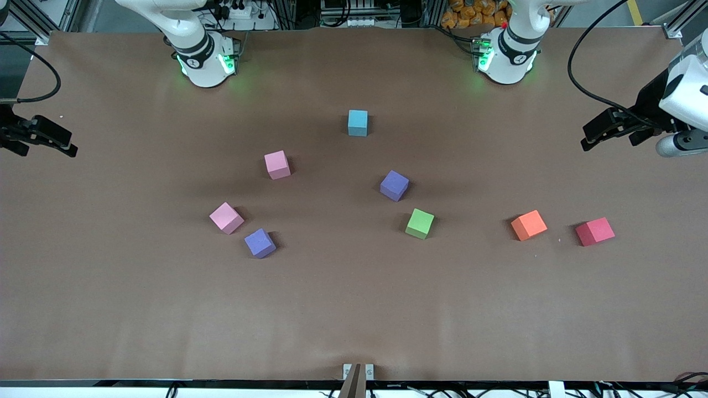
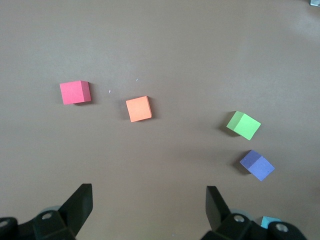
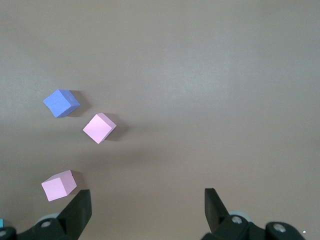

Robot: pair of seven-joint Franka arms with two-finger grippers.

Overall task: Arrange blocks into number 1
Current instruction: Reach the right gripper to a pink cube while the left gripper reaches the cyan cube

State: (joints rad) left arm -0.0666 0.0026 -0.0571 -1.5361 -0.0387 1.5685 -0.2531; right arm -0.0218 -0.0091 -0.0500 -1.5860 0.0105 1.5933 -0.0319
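The blocks lie scattered mid-table. A light blue block (image 1: 358,122) sits nearest the robot bases. One pink block (image 1: 277,165) and a second pink block (image 1: 226,217) lie toward the right arm's end, with a purple block (image 1: 260,243) beside the second. Another purple block (image 1: 394,185) and a green block (image 1: 420,223) lie near the centre. My left gripper (image 1: 594,135) hangs open and empty over the table's left-arm end, apart from all blocks. My right gripper (image 1: 63,141) hangs open and empty over the right-arm end. Each wrist view shows open fingers over bare table.
An orange cube (image 1: 529,225) and a red cube (image 1: 594,231) lie toward the left arm's end, level with the green block. The brown table (image 1: 354,309) stretches wide toward the front camera. Both arm bases stand along the table's edge farthest from the front camera.
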